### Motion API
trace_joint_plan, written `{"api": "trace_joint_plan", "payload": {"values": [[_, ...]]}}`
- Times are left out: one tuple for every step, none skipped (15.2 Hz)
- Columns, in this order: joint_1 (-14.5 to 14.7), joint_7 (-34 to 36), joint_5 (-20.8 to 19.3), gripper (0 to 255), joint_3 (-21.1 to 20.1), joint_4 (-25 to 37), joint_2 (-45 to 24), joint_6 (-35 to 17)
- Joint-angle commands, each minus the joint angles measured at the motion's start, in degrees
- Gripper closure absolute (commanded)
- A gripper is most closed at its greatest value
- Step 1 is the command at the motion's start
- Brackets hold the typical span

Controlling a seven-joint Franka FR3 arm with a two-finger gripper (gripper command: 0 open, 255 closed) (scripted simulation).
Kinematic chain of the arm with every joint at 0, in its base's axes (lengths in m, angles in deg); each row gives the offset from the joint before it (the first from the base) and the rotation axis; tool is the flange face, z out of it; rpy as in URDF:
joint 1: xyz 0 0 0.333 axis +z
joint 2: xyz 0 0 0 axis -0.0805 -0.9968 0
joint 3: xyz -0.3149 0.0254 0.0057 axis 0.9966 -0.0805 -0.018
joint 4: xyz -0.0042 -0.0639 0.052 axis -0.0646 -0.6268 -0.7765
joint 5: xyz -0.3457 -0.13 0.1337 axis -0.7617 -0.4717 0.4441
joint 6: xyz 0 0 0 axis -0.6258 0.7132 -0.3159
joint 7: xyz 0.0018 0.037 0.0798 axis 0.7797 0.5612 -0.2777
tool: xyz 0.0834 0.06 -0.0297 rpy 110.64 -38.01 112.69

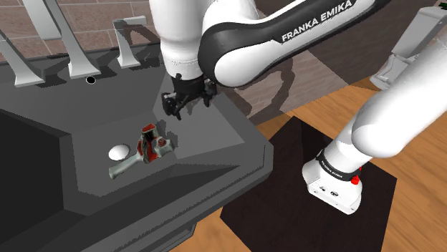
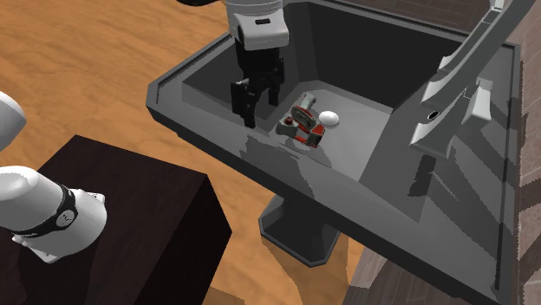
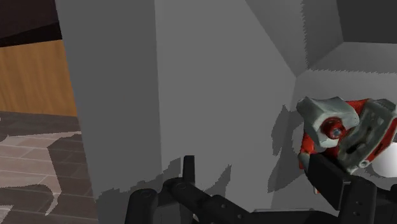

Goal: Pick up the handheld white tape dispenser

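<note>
Jaws stand well apart and clasp nothing: the black gripper hangs from the white arm in the upper middle of the shoulder view, above the grey sink. In the wrist view the open fingers have bare grey sink wall between them.

Below and to the left of the gripper in the shoulder view, the tape dispenser, drawn grey with red parts, lies on the flat grey floor of the sink. A small white oval object lies just beside it on the left. In the second exterior view the dispenser sits near the middle of the basin, right of the gripper. In the wrist view it appears at the right edge, past the right finger.

A pale grey faucet stands on the sink's far rim at the right. The dark stand fills the lower left, on a wooden floor. Brown tiling runs along the shoulder view's top.
</note>
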Motion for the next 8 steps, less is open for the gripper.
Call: {"api": "trace_joint_plan", "payload": {"values": [[0.61,6.03,-5.15,0,-1.70,4.03,-6.46,0.62],[1.41,8.68,-7.64,0,-1.95,5.99,-9.59,1.10],[2.48,11.18,-10.03,0,-1.93,8.05,-12.69,1.69],[3.77,13.48,-12.26,0,-1.66,10.20,-15.73,2.38],[5.20,15.56,-14.32,0,-1.22,12.43,-18.69,3.13],[6.77,17.42,-16.18,0,-0.63,14.74,-21.56,3.93],[8.39,19.08,-17.85,0,0.04,17.14,-24.36,4.76],[10.05,20.53,-19.35,0,0.78,19.63,-27.08,5.62]]}}
